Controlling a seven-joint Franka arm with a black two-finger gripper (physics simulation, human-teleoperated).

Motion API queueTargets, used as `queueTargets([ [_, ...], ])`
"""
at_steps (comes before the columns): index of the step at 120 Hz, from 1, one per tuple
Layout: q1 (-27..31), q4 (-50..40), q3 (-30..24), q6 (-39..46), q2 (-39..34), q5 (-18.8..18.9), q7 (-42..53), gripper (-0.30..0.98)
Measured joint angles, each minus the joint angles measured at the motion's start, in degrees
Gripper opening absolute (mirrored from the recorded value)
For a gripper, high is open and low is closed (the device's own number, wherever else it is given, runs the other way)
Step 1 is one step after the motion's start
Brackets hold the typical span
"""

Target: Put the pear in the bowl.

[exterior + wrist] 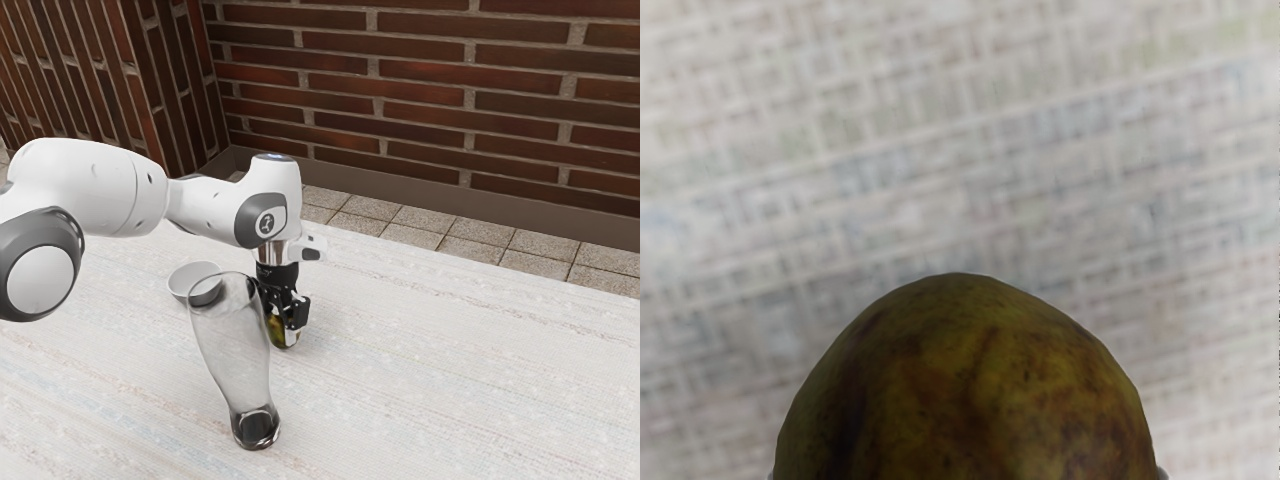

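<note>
- Pincer part-closed, pear pinched both sides, probably for steady lift.
- Pear low by tabletop; exterior view: bowl at its ten o'clock.
- Glass at seven o'clock, carry likely wants clearance.

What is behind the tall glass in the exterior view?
Through the glass the pale table shows, and, behind its rim, part of the bowl. What its dark base covers cannot be made out.

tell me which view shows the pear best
The wrist view: the pear looms large, its mottled green-brown skin easy to see. In the exterior view it is a small patch, partly covered by the gripper.
</note>
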Motion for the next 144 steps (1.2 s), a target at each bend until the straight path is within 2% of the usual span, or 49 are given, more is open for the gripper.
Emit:
queueTargets([
  [63, -0.19, 0.54, 0.06, 0.08, -0.25, 0.15, -0.26, 0.35],
  [85, -0.38, 5.07, 0.58, 0.06, -1.52, 3.54, -0.2, 0.33],
  [107, 0.66, 8.3, 5.13, 0.01, -2.79, 6.6, -0.12, 0.33],
  [125, 3.53, 6.33, 7.94, -0.2, -4.88, 7.15, 0.01, 0.35],
  [144, 6.99, 5.85, 8.49, -0.38, -5.02, 7.19, 0.34, 0.36],
])
